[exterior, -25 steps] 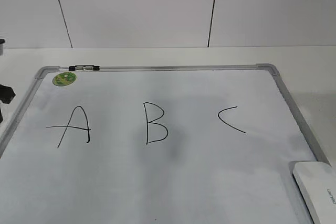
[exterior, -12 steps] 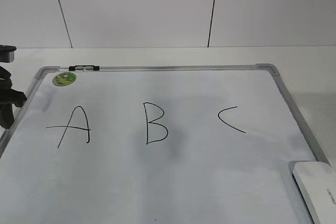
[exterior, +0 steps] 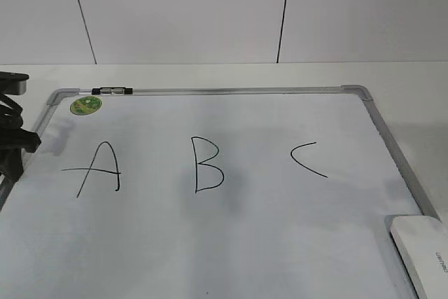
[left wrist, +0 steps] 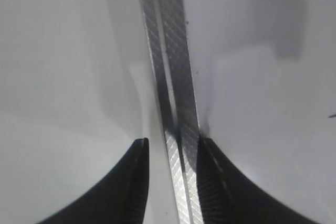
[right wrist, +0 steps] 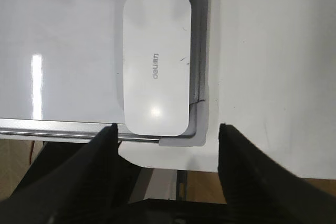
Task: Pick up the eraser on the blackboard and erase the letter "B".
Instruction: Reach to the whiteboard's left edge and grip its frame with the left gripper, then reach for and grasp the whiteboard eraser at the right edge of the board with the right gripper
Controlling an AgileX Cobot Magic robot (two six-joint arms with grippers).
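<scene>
The blackboard (exterior: 231, 243) is a white board with a grey frame, marked A, B and C. The letter "B" (exterior: 208, 165) stands in the middle, whole. The white eraser (exterior: 423, 253) lies on the board's near right corner; it is near the middle of the right wrist view (right wrist: 156, 72). My right gripper (right wrist: 168, 127) is open and empty, its jaws either side of the eraser's near end and above it; it is out of the exterior view. My left gripper (exterior: 12, 141) hovers at the board's left edge, its jaws (left wrist: 172, 142) slightly apart over the grey frame (left wrist: 168, 51).
A small black-and-clear marker (exterior: 112, 91) lies on the board's far frame, by a round green sticker (exterior: 86, 105). The letters A (exterior: 98, 167) and C (exterior: 308, 159) flank the B. The table's front edge (right wrist: 173, 156) shows just under the eraser. A white wall stands behind.
My left gripper has come further into view from the left and now reaches over the board's left frame. The eraser and the letters have not moved.
</scene>
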